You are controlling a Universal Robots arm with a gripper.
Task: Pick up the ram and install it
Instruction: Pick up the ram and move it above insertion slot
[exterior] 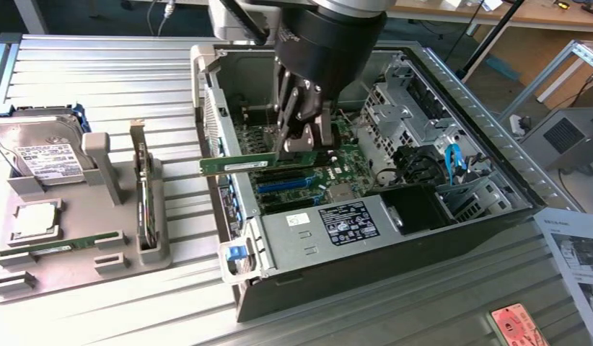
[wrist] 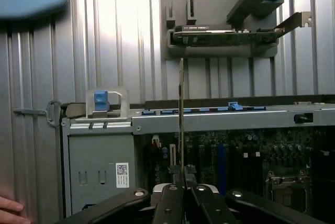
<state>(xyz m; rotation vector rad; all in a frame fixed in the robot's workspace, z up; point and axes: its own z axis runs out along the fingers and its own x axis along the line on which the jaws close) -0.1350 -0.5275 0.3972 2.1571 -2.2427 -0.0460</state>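
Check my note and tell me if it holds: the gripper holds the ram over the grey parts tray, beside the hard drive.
Wrong place. The gripper, shut on the ram, holds it over the open computer case, above the motherboard, not over the grey parts tray where the hard drive lies. The exterior view shows this.

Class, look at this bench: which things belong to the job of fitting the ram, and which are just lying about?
In the job: gripper, shut on the ram stick; open computer case; motherboard.
Lying about: hard drive; card with metal bracket; square chip; papers.
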